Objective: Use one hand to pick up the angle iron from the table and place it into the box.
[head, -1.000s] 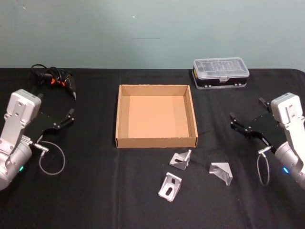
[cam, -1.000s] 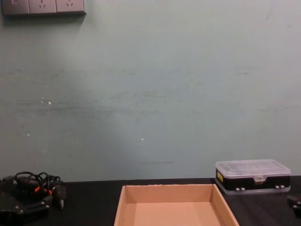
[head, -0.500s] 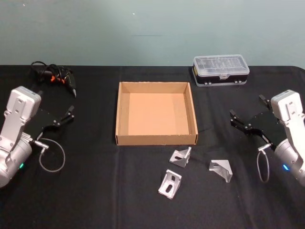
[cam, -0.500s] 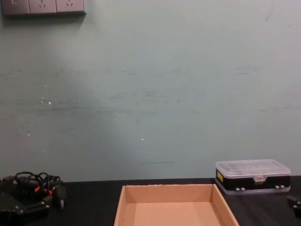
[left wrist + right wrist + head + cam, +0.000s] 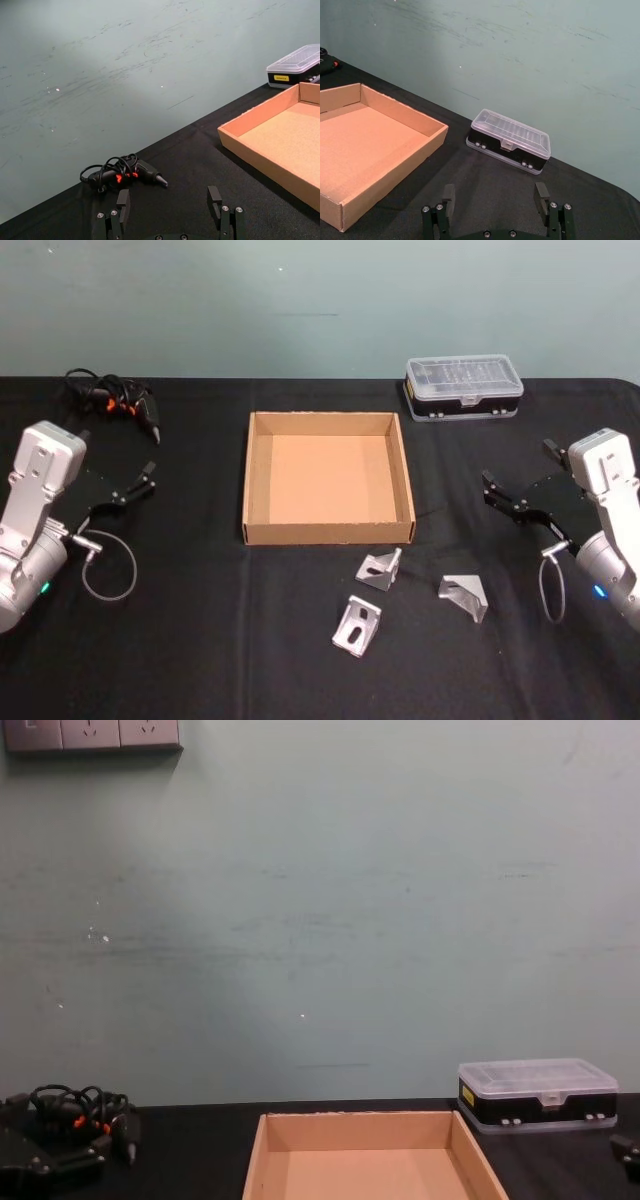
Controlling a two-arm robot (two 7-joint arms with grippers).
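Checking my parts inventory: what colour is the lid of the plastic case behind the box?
The lid is clear, over a black base; the right wrist view shows it best.

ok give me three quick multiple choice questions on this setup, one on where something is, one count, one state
1. Where are the angle irons?
A stacked in one pile
B on the table, robot-side of the box
C inside the box

2. How many angle irons are there?
A two
B four
C three

3. The fingers of the left gripper and right gripper are:
A both open, empty
B both shut
C right shut on an angle iron

Answers:
1 B, they lie apart on the tabletop before the box's near wall.
2 C, the head view shows three.
3 A, each wrist view shows spread fingers with nothing between.
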